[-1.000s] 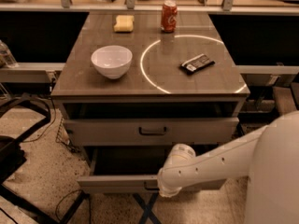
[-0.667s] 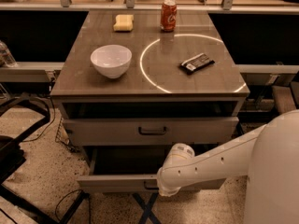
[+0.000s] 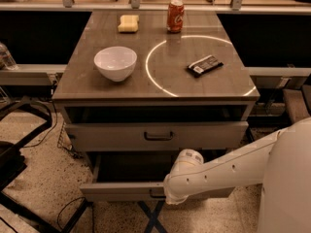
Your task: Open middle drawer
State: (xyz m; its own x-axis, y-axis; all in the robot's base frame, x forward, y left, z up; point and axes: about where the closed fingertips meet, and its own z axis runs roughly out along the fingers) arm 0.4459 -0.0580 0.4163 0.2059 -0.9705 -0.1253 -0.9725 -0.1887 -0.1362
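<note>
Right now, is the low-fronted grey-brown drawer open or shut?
Open: the low-fronted grey-brown drawer juts out, inside showing; gripper at its handle.

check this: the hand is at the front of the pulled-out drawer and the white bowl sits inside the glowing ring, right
One thing is wrong: in the camera view the white bowl sits outside the glowing ring, to its left. The hand is at the front of the pulled-out middle drawer, as you said.
</note>
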